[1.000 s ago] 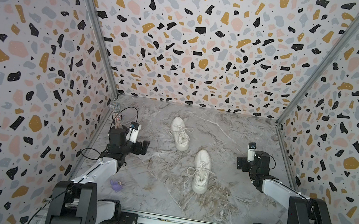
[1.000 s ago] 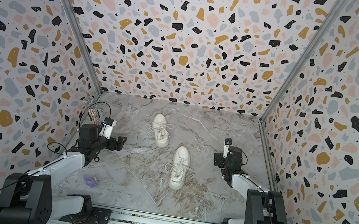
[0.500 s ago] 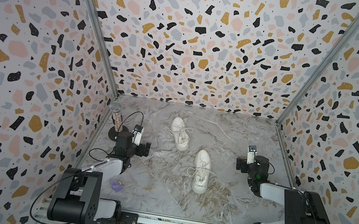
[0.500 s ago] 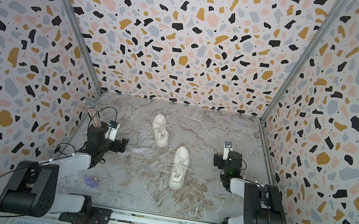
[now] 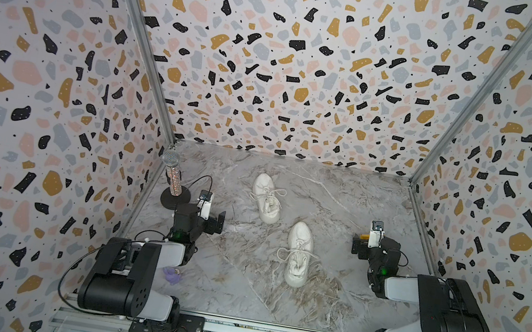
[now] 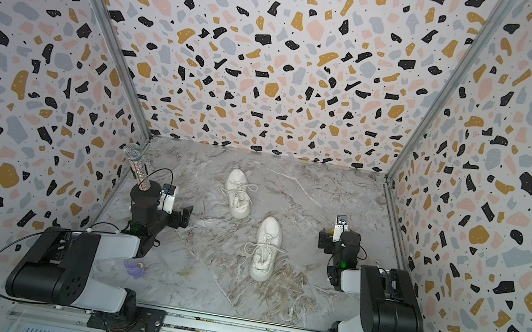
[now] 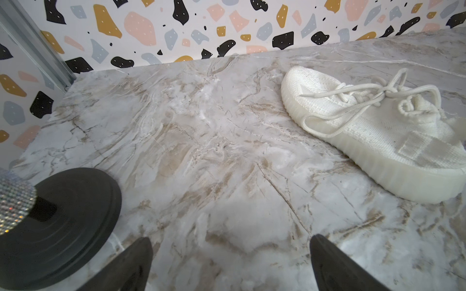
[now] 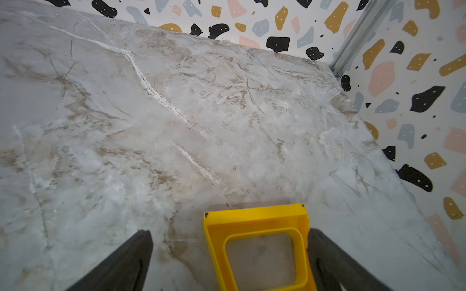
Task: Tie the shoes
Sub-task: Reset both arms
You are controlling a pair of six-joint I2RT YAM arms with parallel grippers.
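Note:
Two cream knit shoes lie on the marble table in both top views. The far shoe (image 5: 266, 198) (image 6: 238, 193) shows again in the left wrist view (image 7: 373, 131), its white laces knotted near the tongue with long loops draped over toe and side. The near shoe (image 5: 298, 254) (image 6: 266, 249) has laces spread out to both sides. My left gripper (image 5: 216, 222) (image 6: 184, 217) (image 7: 231, 241) is open over bare table, left of the shoes. My right gripper (image 5: 357, 244) (image 6: 323, 238) (image 8: 230, 234) is open to their right, with a yellow plastic frame (image 8: 257, 221) against one finger.
A glittery microphone (image 5: 172, 173) on a round black base (image 7: 58, 226) stands by the left wall, close to my left gripper. A small purple object (image 5: 174, 275) (image 6: 134, 267) lies near the left arm's base. Terrazzo-patterned walls close in three sides.
Both arms have folded back toward the front rail, with the grippers staying low at either side. The microphone now shows fully. The shoes have not moved.

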